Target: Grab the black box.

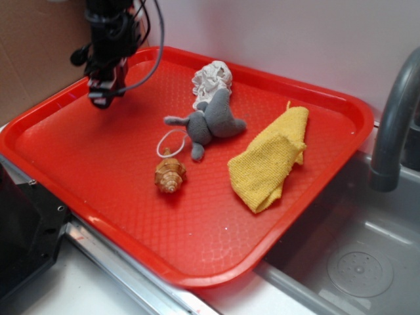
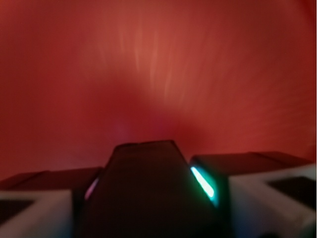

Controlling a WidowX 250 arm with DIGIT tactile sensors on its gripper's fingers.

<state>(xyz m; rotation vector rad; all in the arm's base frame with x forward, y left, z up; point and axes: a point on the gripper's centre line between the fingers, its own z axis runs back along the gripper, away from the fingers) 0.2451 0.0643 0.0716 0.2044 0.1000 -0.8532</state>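
The end effector (image 1: 103, 98) hangs over the far left part of the red tray (image 1: 98, 164), well apart from the things grouped nearer the tray's middle. In the wrist view a dark, flat-topped block, the black box (image 2: 148, 188), sits between the two fingers (image 2: 247, 173), filling the gap from one to the other, with blurred red tray surface beyond it. The end effector appears clamped on the black box; in the exterior view the box itself is too dark against the arm to pick out.

Toward the tray's middle lies a grey stuffed toy (image 1: 210, 121), with a white crumpled object (image 1: 211, 80) touching it on the far side. Just beside the toy on its near side sits a white loop (image 1: 172, 142), and a brown seashell (image 1: 170, 176) rests near that loop. A yellow cloth (image 1: 272, 161) lies folded to the right of the toy. The tray rests on the counter (image 1: 85, 289), with a sink (image 1: 354, 256) and a grey faucet (image 1: 394, 118) to the tray's right.
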